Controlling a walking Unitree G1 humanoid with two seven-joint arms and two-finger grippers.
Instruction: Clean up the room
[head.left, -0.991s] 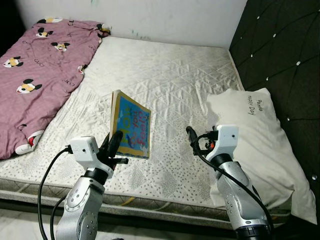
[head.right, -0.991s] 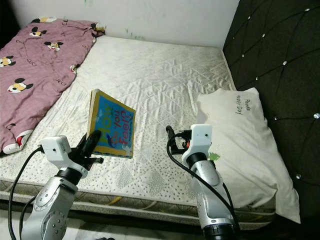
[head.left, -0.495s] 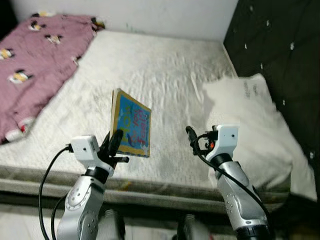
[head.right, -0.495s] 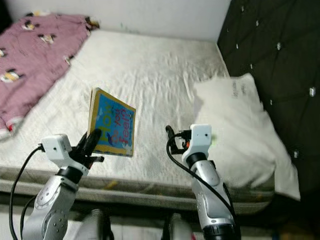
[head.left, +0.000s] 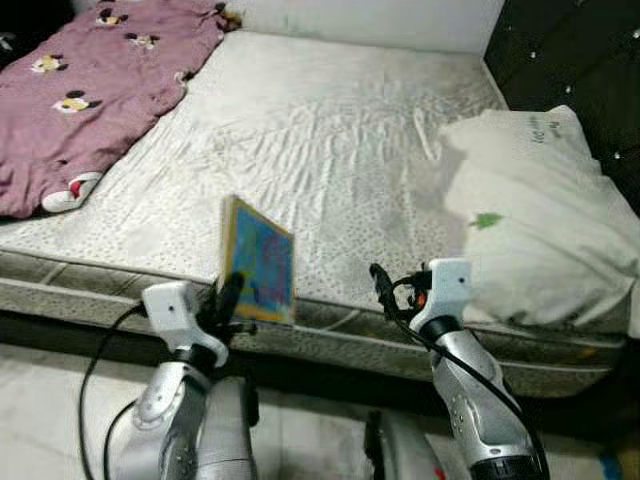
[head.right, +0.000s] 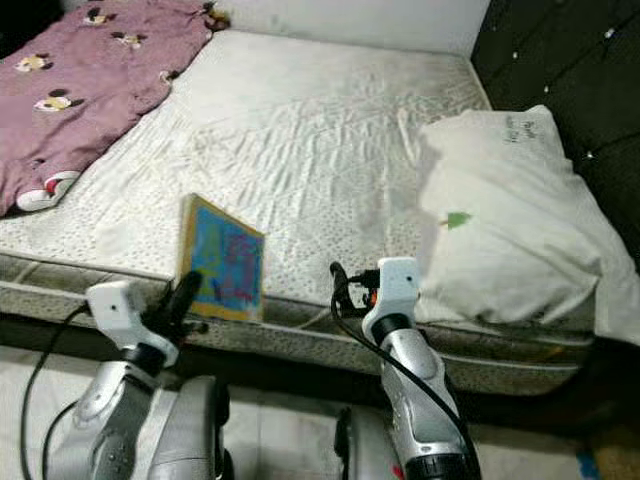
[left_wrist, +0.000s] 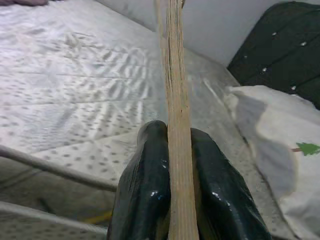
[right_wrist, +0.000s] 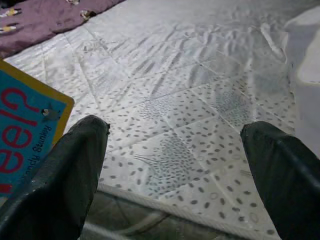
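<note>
Bed and mattress (head.left: 330, 130) now sit farther off, floor showing below, so I judge I've backed away. My left gripper (left_wrist: 172, 165) stays clamped on the book (head.left: 258, 273), upright over the mattress edge; my right gripper (right_wrist: 180, 165) hangs spread, empty.

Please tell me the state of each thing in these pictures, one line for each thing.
Book: closed, held upright off the bed, clamped at its lower edge.
Left gripper: shut on the book.
Right gripper: open, holding nothing.
Pillow: lying at the bed's right side, rumpled.
Blanket: spread loosely, crumpled, on the left of the bed.
Mattress: bare, its cover wrinkled.
</note>
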